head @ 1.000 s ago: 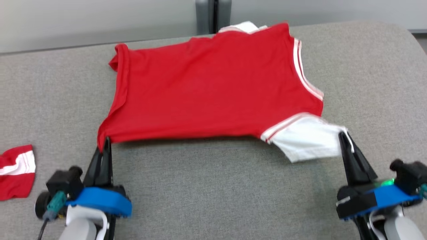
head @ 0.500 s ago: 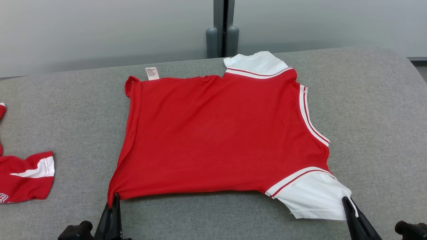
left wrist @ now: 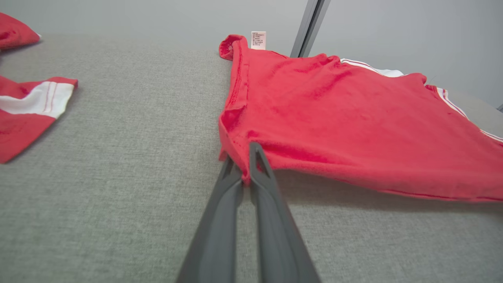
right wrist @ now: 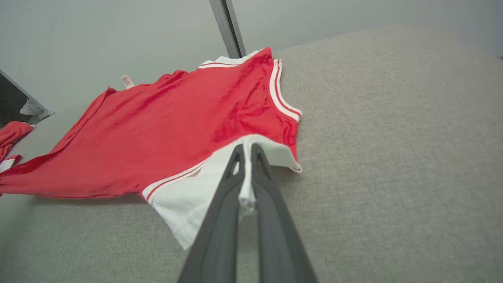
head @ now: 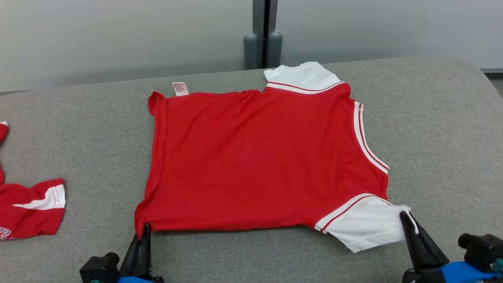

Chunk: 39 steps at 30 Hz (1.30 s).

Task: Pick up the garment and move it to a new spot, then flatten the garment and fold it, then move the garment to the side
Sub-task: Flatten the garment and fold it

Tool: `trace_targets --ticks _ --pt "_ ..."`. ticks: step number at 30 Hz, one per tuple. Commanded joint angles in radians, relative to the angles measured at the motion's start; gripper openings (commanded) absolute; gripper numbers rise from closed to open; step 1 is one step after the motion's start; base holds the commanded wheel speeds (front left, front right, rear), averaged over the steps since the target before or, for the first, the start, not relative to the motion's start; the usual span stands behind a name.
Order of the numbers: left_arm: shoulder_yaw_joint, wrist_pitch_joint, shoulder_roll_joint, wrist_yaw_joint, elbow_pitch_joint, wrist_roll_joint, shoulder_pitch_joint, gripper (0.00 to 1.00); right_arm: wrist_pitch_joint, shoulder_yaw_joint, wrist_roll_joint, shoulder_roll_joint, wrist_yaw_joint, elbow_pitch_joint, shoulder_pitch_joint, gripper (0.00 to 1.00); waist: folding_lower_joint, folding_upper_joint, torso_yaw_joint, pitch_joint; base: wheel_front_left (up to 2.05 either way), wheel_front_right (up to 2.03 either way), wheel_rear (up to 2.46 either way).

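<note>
Now | left gripper (head: 145,229): low, reaching forward, jaws pinched tight on near hem corner of red knit T-shirt with white sleeves (head: 259,157) | right gripper (head: 404,217): same pose, clamping its near sleeve

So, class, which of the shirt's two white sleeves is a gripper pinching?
The near sleeve, clamped in the shut right gripper; the far sleeve lies free, with no gripper on it.

Left claw (head: 146,228), lower left, and right claw (head: 404,216), lower right, point up-frame, each pinched tight on the garment (head: 255,157).
</note>
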<state>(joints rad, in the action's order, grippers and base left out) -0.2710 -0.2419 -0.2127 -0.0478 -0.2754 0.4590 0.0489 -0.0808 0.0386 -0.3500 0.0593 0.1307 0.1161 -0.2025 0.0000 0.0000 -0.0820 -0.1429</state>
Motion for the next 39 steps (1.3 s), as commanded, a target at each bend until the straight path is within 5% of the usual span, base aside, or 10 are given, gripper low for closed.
trace_targets --ticks 1,17,35,36,37,39 --pt "-0.005 0.001 -0.007 0.005 -0.003 -0.006 -0.023 0.0 -0.006 0.003 0.007 0.015 0.0 -0.015 0.043 0.0 0.0 0.0 -0.002 -0.002 0.0 0.0 0.0" --pt "-0.039 0.033 -0.05 0.051 -0.084 -0.032 -0.176 0.0 -0.012 -0.074 -0.032 0.111 0.0 -0.311 0.395 0.0 0.0 0.0 0.001 -0.043 0.0 0.0 0.0" --pt "-0.072 0.024 -0.079 0.107 -0.245 -0.057 -0.377 0.0 0.131 -0.189 -0.081 0.159 0.0 -0.719 0.749 0.03 0.0 0.0 0.008 -0.128 0.0 0.0 0.0" --pt "-0.071 0.02 -0.074 0.107 -0.257 -0.056 -0.385 0.13 0.144 -0.197 -0.086 0.161 0.0 -0.732 0.758 0.38 0.0 0.0 0.008 -0.128 0.0 0.0 0.0" --pt "-0.069 0.015 -0.071 0.105 -0.265 -0.054 -0.392 0.94 0.156 -0.202 -0.095 0.161 0.0 -0.747 0.762 1.0 0.0 0.0 0.009 -0.129 0.0 0.0 0.0" --pt "-0.069 0.007 -0.064 0.106 -0.284 -0.055 -0.399 1.0 0.18 -0.215 -0.103 0.169 0.0 -0.774 0.766 1.0 0.0 0.0 0.009 -0.127 0.0 0.0 0.0"
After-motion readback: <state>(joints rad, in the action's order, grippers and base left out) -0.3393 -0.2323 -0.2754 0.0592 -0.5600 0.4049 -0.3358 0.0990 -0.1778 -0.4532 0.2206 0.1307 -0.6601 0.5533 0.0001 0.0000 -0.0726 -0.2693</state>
